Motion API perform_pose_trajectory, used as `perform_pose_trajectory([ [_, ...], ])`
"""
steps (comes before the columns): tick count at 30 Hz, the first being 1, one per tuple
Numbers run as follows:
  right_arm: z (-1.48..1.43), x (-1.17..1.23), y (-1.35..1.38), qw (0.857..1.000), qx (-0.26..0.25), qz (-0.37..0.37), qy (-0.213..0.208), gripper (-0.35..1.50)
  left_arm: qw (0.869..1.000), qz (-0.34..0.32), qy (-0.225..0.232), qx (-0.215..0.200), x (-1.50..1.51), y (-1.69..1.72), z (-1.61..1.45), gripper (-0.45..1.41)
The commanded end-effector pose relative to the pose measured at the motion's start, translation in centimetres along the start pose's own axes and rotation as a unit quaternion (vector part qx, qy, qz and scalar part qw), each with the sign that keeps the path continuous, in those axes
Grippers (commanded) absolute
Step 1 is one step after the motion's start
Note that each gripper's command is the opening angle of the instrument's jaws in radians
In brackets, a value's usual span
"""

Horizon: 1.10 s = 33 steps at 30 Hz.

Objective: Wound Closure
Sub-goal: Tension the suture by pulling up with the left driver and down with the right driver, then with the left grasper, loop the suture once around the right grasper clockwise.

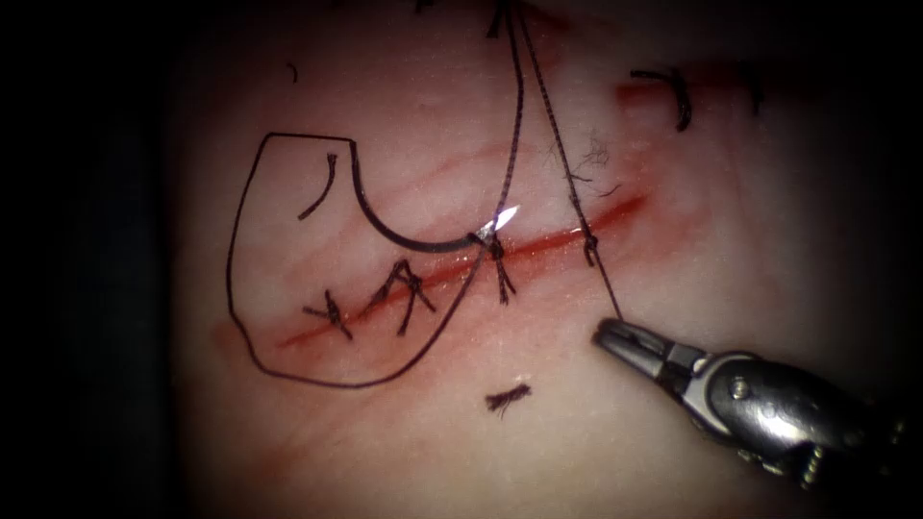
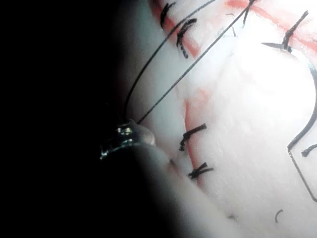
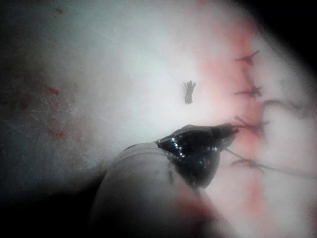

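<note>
Thread (image 1: pixel 577 207) sits pinched in the right tool (image 1: pixel 615 336); left tool (image 2: pixel 124 134) pinches thread too; needle (image 1: pixel 404 235) lies loose on the tissue (image 1: pixel 731 240) beyond both.

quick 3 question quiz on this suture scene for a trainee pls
1. True or false: the needle is held in the right tool.
2. What does the right tool hold? A) the needle B) the thread C) the tissue
3. Fill in: the needle's tip lies by the ___.

Key
1. False. It lies free on the tissue, tip at the cut; whether it enters the tissue cannot be told.
2. B. The jaws are shut on the thread, below the cut's right part.
3. cut. The left tool, in the left wrist view, has two thread strands running to its tip.
</note>
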Motion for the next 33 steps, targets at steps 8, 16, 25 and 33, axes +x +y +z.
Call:
perform_pose_trajectory([
  [8,0.07,-0.28,-0.10,0.999,0.021,0.002,-0.042,-0.35,1.000,-0.001,-0.015,0.021,-0.14,-0.23,0.09,-0.35],
  [16,0.04,-0.41,-0.15,0.997,0.038,0.006,-0.070,-0.35,0.999,-0.002,-0.026,0.029,-0.29,-0.35,0.13,-0.35],
  [25,0.04,-0.43,-0.19,0.997,0.038,0.013,-0.070,-0.35,0.999,-0.005,-0.031,0.037,-0.35,-0.39,0.13,-0.35],
  [33,0.10,-0.33,-0.16,0.999,0.007,0.037,-0.024,0.86,0.998,-0.018,0.057,0.009,-0.13,-0.23,0.01,-0.35],
])
